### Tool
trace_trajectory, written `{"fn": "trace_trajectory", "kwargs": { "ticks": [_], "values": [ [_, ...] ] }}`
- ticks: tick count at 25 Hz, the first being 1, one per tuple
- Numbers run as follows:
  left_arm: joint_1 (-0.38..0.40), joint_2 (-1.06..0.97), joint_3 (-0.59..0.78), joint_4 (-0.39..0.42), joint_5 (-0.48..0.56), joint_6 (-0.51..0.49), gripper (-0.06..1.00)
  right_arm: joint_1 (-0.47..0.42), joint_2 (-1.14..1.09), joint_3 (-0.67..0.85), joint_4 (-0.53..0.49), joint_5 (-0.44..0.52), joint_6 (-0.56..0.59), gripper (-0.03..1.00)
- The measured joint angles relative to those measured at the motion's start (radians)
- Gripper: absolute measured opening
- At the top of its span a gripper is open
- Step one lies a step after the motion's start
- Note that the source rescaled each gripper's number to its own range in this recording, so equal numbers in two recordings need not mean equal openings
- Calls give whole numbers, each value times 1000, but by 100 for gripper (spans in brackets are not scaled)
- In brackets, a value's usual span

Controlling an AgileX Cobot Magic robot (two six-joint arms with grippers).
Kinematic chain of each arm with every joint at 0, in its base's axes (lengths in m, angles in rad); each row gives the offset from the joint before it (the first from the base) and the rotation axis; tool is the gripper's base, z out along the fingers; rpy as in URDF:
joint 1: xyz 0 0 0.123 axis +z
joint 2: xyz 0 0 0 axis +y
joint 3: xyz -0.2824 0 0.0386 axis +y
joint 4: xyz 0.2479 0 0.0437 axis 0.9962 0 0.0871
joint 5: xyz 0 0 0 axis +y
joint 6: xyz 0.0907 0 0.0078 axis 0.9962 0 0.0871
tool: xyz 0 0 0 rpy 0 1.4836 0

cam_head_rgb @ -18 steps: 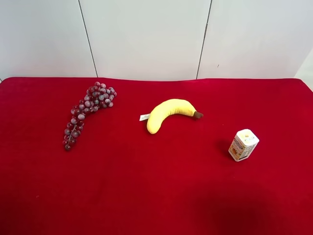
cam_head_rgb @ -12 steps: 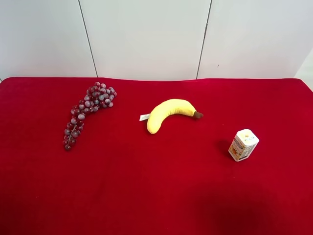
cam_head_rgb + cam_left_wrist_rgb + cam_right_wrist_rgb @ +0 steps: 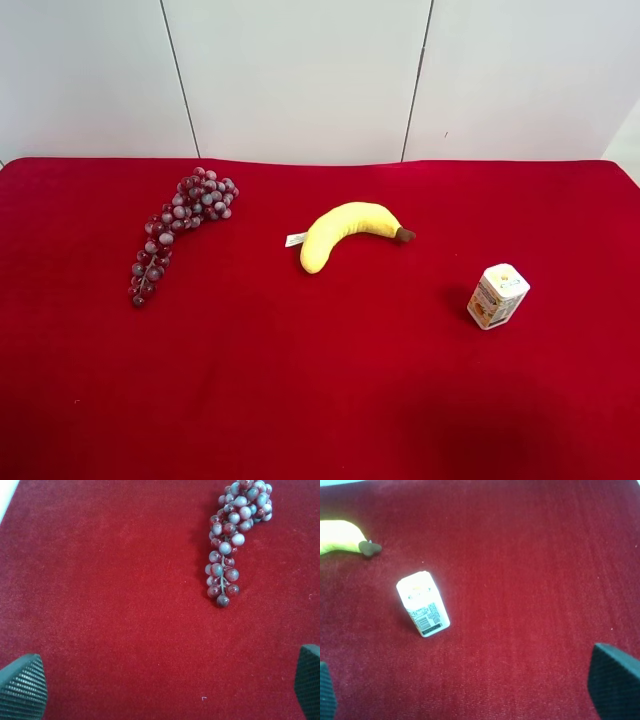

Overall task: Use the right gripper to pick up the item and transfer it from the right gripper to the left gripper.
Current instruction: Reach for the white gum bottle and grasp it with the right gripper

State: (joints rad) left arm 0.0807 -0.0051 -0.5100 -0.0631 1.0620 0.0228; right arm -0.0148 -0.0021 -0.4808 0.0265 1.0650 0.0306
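The item, a small white juice carton (image 3: 497, 296) with orange fruit pictures, stands on the red cloth at the exterior high view's right. It also shows in the right wrist view (image 3: 422, 604), with a barcode facing the camera. My right gripper (image 3: 470, 690) is open and empty above the cloth, and the carton lies ahead of it, apart from both fingertips (image 3: 615, 682). My left gripper (image 3: 165, 687) is open and empty above bare cloth, short of the grapes. Neither arm shows in the exterior high view.
A yellow plush banana (image 3: 345, 232) lies mid-table; its brown tip shows in the right wrist view (image 3: 369, 548). A purple grape bunch (image 3: 175, 230) lies at the exterior high view's left and in the left wrist view (image 3: 230, 540). A white panelled wall (image 3: 300, 80) stands behind the table.
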Motion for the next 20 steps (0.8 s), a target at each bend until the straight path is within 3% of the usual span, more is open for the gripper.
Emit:
{"fn": "trace_trajectory", "kwargs": {
  "ticks": [20],
  "values": [
    [0,0,0,0,0,0,100,0,0,0,0,0,0,100]
  ]
}}
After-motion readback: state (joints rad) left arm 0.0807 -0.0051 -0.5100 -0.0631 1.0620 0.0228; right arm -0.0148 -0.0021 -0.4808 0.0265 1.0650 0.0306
